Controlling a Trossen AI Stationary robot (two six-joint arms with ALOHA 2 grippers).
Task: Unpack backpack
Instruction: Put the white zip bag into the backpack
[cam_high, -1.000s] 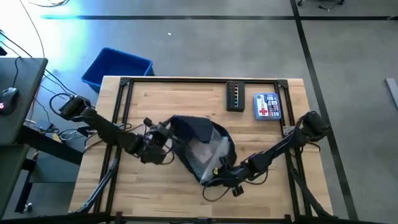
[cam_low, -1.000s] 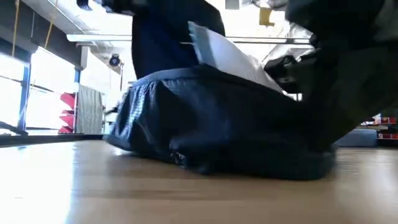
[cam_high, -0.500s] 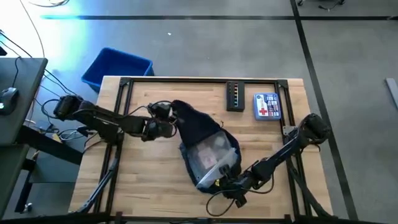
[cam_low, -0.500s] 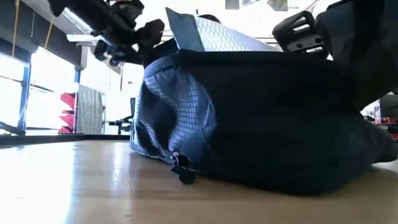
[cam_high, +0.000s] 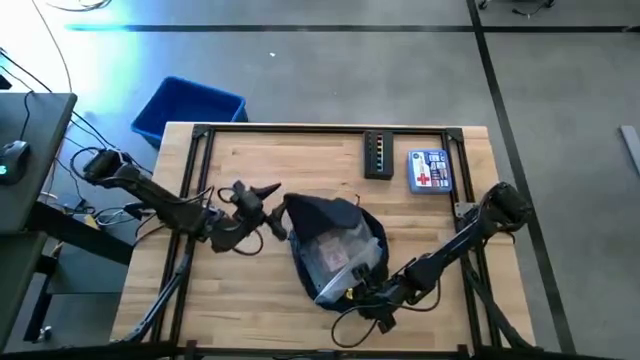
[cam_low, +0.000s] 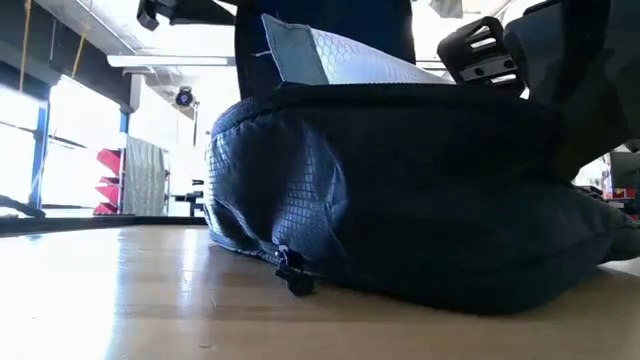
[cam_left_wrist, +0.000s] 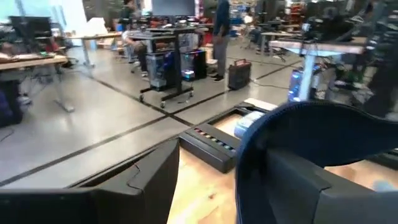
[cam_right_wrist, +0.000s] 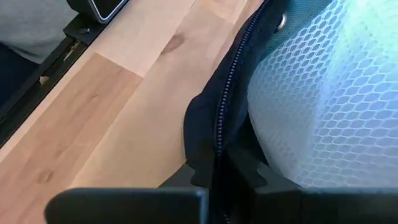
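- While the backpack (cam_high: 335, 245) lies open at the centre of the high view, just below the middle of the wooden table (cam_high: 300, 160), a pale, clear-wrapped pouch (cam_high: 335, 255) shows inside its dark navy shell.
- At the lower edge of the bag, the right gripper (cam_high: 372, 293) is clamped on the zipper rim; the right wrist view shows its two fingers pinching the navy fabric beside a honeycomb-patterned pouch surface.
- To the left of the bag, the left gripper (cam_high: 262, 190) is held up off the table with its fingers spread apart and nothing between them, near the bag's upper left flap.
- Toward the upper right of the table, well apart from the bag, sit a black case (cam_high: 378, 155) and a blue-and-white box (cam_high: 429, 170).
- Off the table's upper left corner, a blue bin (cam_high: 187, 108) stands on the floor.
- Judged from this, the step in hand is holding the opening wide; next, the free left gripper would need to reach over and take hold of the bag's upper flap.
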